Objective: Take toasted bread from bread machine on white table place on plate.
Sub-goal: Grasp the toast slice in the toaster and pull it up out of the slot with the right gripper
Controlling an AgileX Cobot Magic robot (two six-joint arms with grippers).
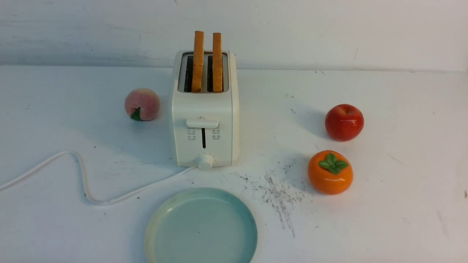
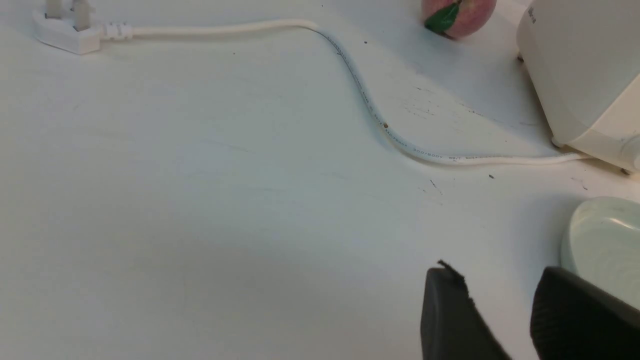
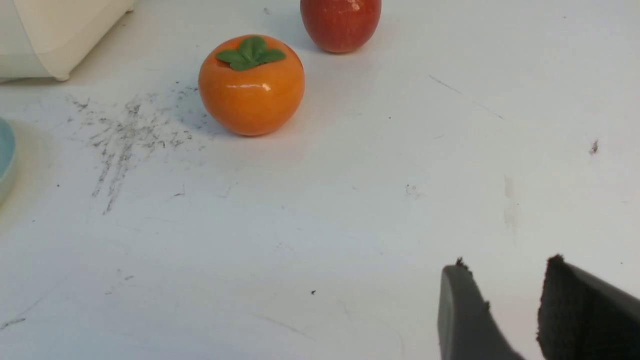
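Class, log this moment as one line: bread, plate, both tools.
toast slices: two, upright in toaster slots | plate: bare, in front of toaster | left tool: open, empty | right tool: open, empty

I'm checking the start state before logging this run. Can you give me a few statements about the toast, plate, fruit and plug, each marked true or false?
1. Both slices stand in the toaster. True.
2. One slice lies on the plate. False: both are in the toaster.
3. The peach sits left of the toaster. True.
4. The apple is nearer the plate than the persimmon. False: the persimmon is nearer.
5. The plug is in a socket. False: it lies loose on the table.
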